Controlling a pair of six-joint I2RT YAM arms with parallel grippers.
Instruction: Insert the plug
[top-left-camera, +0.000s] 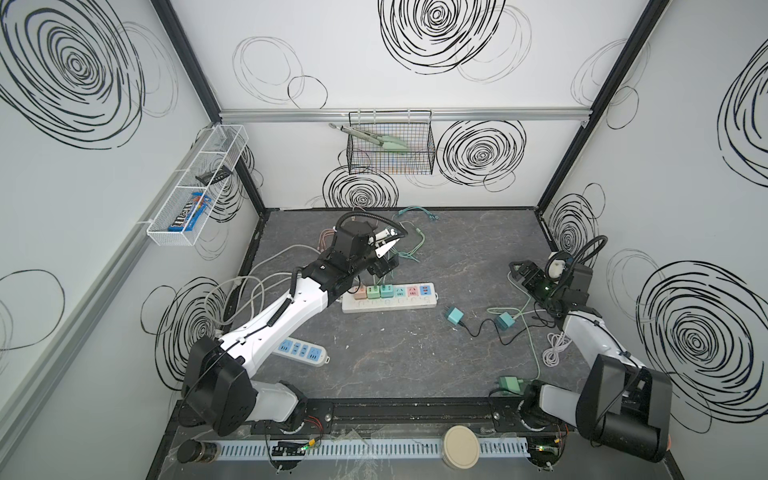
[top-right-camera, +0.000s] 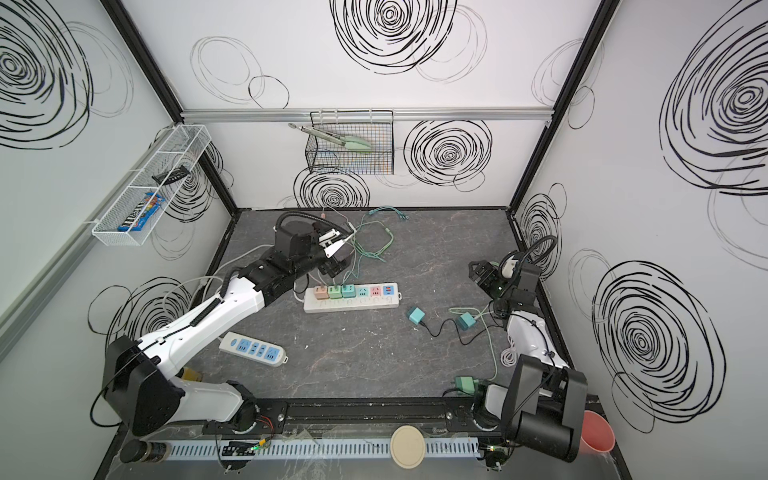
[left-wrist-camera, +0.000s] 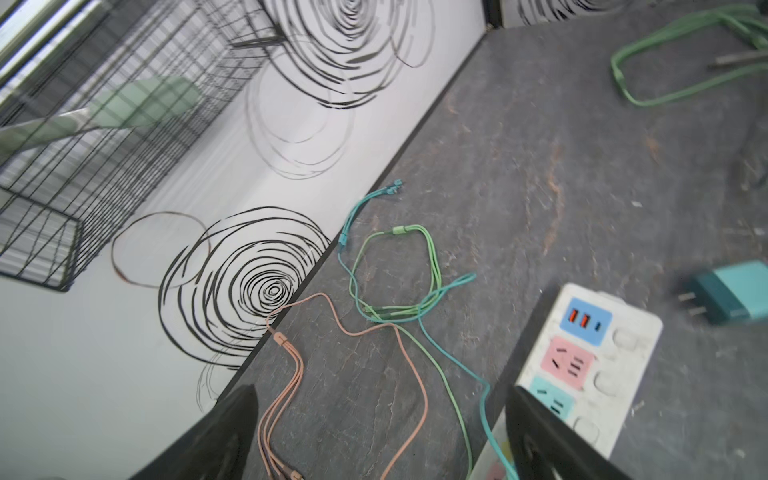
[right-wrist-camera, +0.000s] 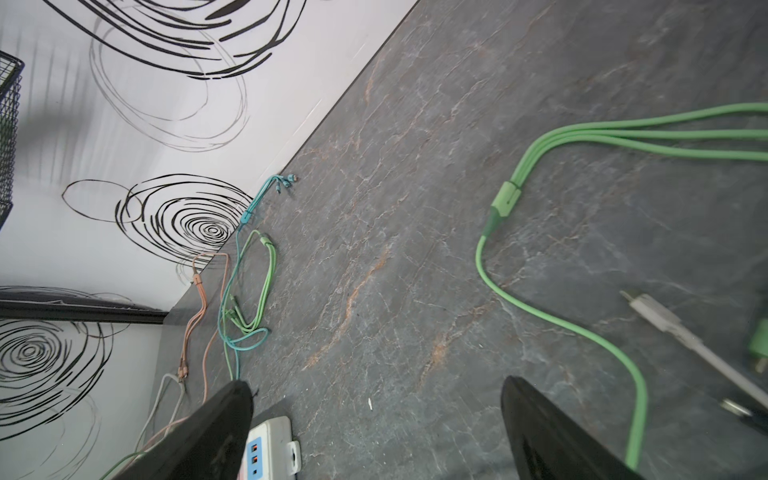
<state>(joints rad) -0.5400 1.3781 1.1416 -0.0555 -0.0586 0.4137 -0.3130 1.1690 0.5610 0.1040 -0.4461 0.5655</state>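
A white power strip (top-left-camera: 390, 305) with coloured sockets lies mid-table, seen in both top views. An orange, a green and a teal plug (top-left-camera: 386, 290) sit in its left sockets; three sockets to their right stand empty (left-wrist-camera: 571, 361). Two loose teal plugs (top-left-camera: 454, 314) (top-left-camera: 505, 320) lie right of it, the left one with a black cord. One of them shows in the left wrist view (left-wrist-camera: 731, 295). My left gripper (top-left-camera: 384, 266) (left-wrist-camera: 382, 390) hangs open just behind the strip, over thin cables. My right gripper (top-left-camera: 519, 270) (right-wrist-camera: 376, 382) is open and empty near the right wall.
A second strip (top-left-camera: 301, 351) with blue sockets lies front left. A green plug (top-left-camera: 509, 384) rests by the right arm's base. Orange, green and teal cables (left-wrist-camera: 390, 291) tangle at the back. A thick green cable (right-wrist-camera: 561, 324) and a white cord (top-left-camera: 555, 349) lie on the right. A wire basket (top-left-camera: 390, 153) hangs on the back wall.
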